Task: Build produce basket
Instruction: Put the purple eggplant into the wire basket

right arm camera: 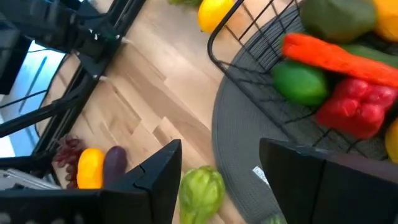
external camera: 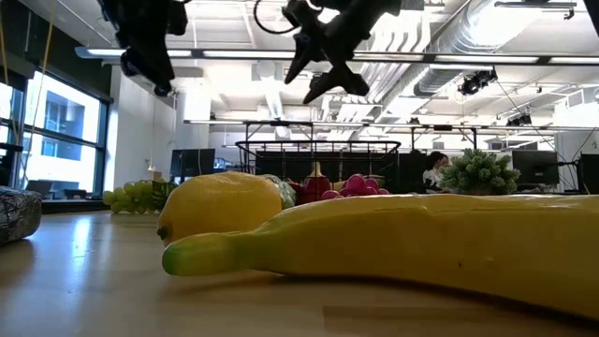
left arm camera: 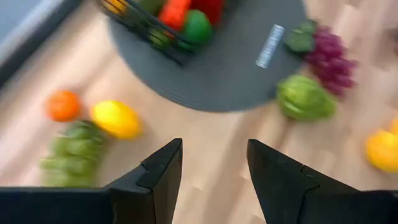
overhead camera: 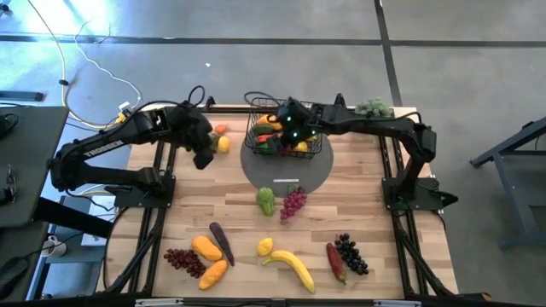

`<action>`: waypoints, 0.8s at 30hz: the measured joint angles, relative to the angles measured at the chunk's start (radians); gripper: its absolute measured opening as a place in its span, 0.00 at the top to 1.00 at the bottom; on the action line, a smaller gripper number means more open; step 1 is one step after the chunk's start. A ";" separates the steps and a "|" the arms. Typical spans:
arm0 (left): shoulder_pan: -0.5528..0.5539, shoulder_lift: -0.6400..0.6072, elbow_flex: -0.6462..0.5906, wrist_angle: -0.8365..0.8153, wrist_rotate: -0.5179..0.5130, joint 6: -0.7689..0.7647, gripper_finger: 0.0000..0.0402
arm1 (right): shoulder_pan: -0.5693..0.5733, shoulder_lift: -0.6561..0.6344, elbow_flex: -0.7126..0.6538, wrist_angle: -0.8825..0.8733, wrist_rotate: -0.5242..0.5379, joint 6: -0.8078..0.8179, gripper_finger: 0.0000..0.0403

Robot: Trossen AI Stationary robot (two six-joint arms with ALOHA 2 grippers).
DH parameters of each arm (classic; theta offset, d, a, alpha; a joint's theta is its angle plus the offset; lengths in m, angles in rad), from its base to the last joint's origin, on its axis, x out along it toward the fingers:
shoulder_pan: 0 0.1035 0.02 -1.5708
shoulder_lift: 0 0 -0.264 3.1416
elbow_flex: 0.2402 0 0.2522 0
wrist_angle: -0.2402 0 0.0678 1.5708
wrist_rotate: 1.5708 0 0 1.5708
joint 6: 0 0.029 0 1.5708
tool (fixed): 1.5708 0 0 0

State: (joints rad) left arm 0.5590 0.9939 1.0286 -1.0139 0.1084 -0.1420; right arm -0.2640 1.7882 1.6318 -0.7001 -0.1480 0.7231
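Note:
The black wire basket [overhead camera: 286, 132] stands on a grey round disc [overhead camera: 286, 175] at the table's far middle. It holds a carrot [right arm camera: 336, 56], a green fruit [right arm camera: 300, 82] and a red pepper [right arm camera: 357, 107]. My right gripper [overhead camera: 294, 136] [right arm camera: 221, 149] hovers open and empty above the basket's near-left part. My left gripper [overhead camera: 205, 153] [left arm camera: 214, 146] hangs open and empty above the table, left of the disc. A lemon [left arm camera: 116, 118], an orange [left arm camera: 62, 106] and green grapes [left arm camera: 74, 152] lie near it. In the low view both grippers [external camera: 154, 65] [external camera: 328, 70] are high above the table.
A green vegetable [overhead camera: 266, 200] and purple grapes [overhead camera: 293, 203] lie near the disc's near edge. Along the near edge lie a banana [overhead camera: 292, 266], a lemon [overhead camera: 265, 247], dark grapes [overhead camera: 351, 254], an eggplant [overhead camera: 222, 243] and orange pieces [overhead camera: 207, 247]. A grey-green plant [overhead camera: 374, 107] stands at the far right corner.

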 joint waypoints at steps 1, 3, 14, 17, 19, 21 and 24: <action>-0.005 -0.010 -0.012 0.000 0.027 -0.007 0.58 | 0.012 0.000 0.000 0.000 0.016 0.009 0.51; -0.019 -0.031 -0.038 -0.001 0.059 -0.013 0.58 | 0.029 0.000 0.000 -0.006 0.044 0.025 0.51; -0.160 -0.102 -0.068 -0.003 0.100 0.086 0.58 | 0.057 0.000 0.000 -0.082 0.069 0.041 0.51; -0.200 -0.099 -0.068 0.003 0.097 0.124 0.58 | 0.056 0.000 0.000 -0.094 0.068 0.025 0.51; -0.225 -0.090 -0.068 0.009 0.096 0.145 0.58 | 0.055 -0.007 0.000 -0.112 0.064 0.008 0.51; -0.252 -0.083 -0.068 0.013 0.109 0.152 0.58 | 0.055 -0.020 0.000 -0.131 0.060 -0.005 0.51; -0.287 -0.077 -0.068 0.025 0.160 0.127 0.58 | 0.055 -0.046 0.000 -0.177 0.060 -0.031 0.51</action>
State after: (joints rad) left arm 0.2716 0.9168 0.9604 -0.9894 0.2688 -0.0146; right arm -0.2092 1.7419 1.6322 -0.8775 -0.0883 0.6921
